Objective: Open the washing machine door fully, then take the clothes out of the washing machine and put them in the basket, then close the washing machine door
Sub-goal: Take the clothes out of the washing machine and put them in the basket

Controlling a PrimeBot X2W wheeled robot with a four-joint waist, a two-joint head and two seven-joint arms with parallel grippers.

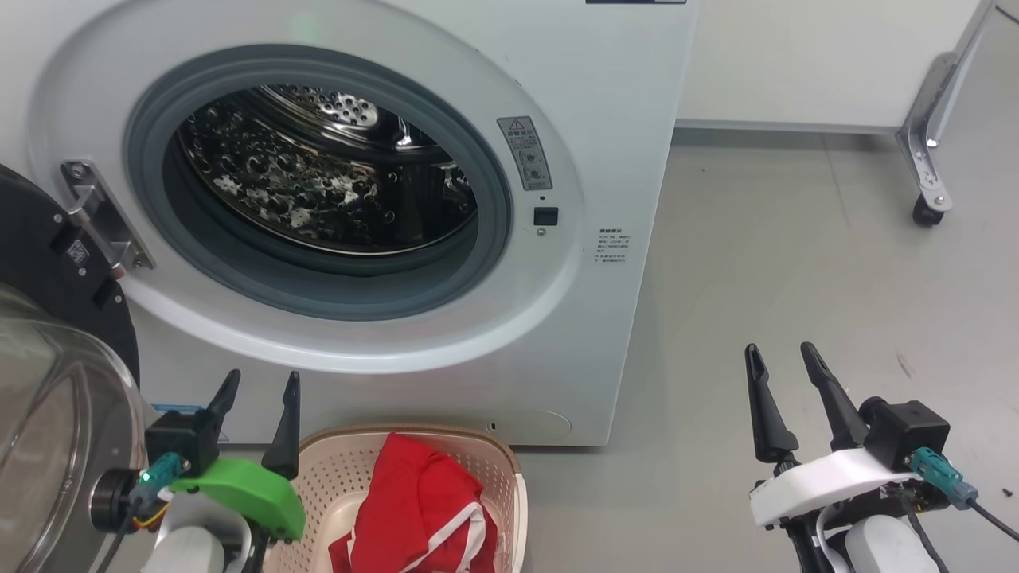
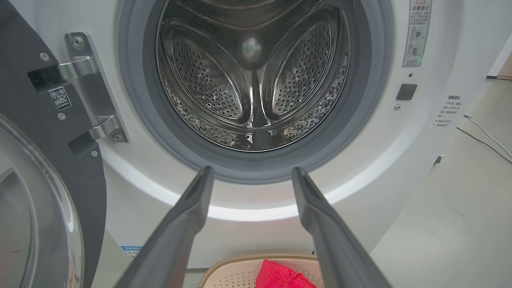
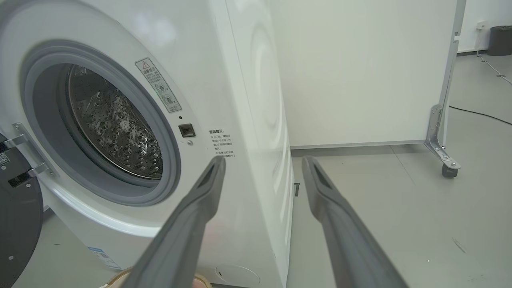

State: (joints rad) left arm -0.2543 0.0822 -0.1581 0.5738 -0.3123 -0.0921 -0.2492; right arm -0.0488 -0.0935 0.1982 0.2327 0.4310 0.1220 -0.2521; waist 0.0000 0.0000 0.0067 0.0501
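The white washing machine [image 1: 621, 95] faces me with its grey-ringed port uncovered and the steel drum [image 1: 318, 175] showing no fabric. Its door [image 1: 56, 334], black rim and glass bowl, hangs swung wide at the left on a metal hinge [image 1: 103, 215]. Red clothes [image 1: 422, 509] with white trim lie in the cream basket [image 1: 513, 469] on the floor below the port. My left gripper [image 1: 261, 380] is open just left of the basket, fingers pointing at the machine's front. My right gripper [image 1: 780, 352] is open over bare floor to the right. In the left wrist view the drum [image 2: 252, 80] and the clothes [image 2: 280, 276] show.
A white partition panel stands behind on the right, on a metal foot with a caster [image 1: 927, 211]. Grey floor [image 1: 796, 263] stretches right of the machine. A black cable [image 3: 480, 114] runs along the floor far right.
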